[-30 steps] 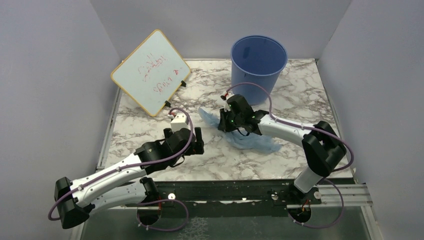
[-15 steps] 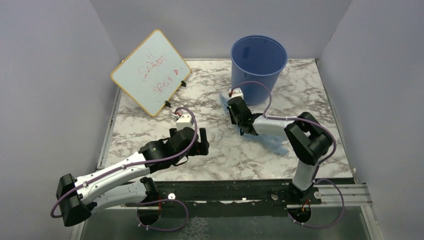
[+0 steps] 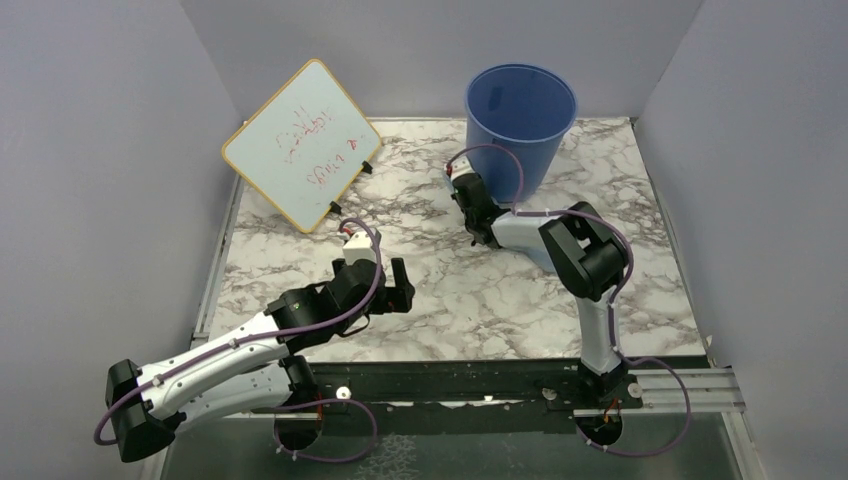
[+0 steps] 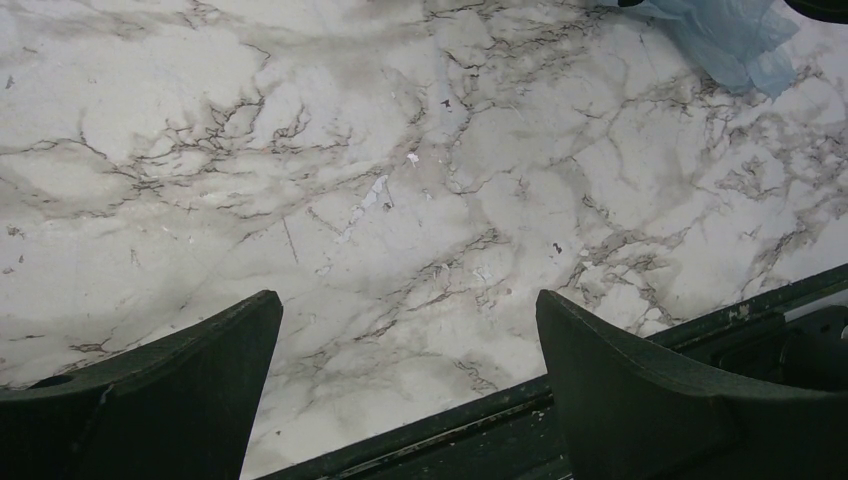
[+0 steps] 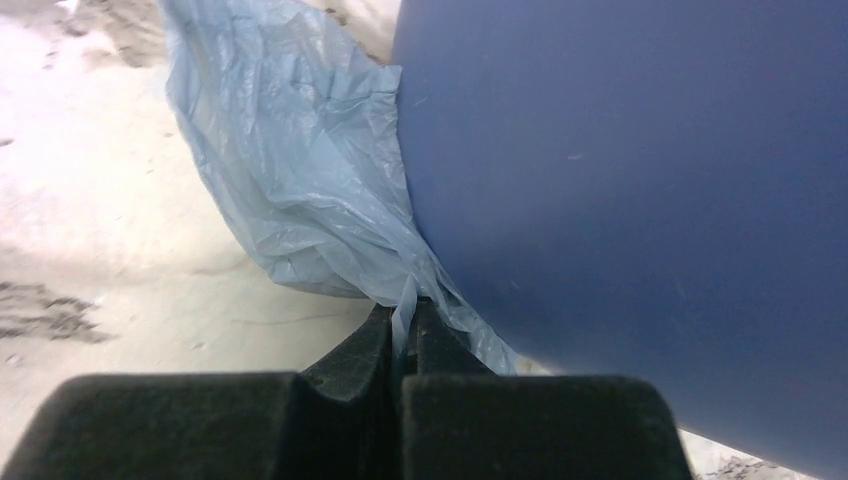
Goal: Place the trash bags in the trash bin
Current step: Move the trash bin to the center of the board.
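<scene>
The bag (image 5: 300, 170) is seen to be thin, translucent, light blue and heavily crinkled. A twisted strip of it is pinched between the pressed-together fingers of the right gripper (image 5: 405, 322). The rest is spread ahead and to the left of the fingertips, touching the wall of the bin (image 5: 620, 220), which stands just ahead and to the right. The left gripper (image 4: 405, 300) is held spread wide over the table (image 4: 400, 180), well apart from the bag. Compared with a second ago, the bag has been dragged from mid-table up to the bin, and the right arm has been folded up.
</scene>
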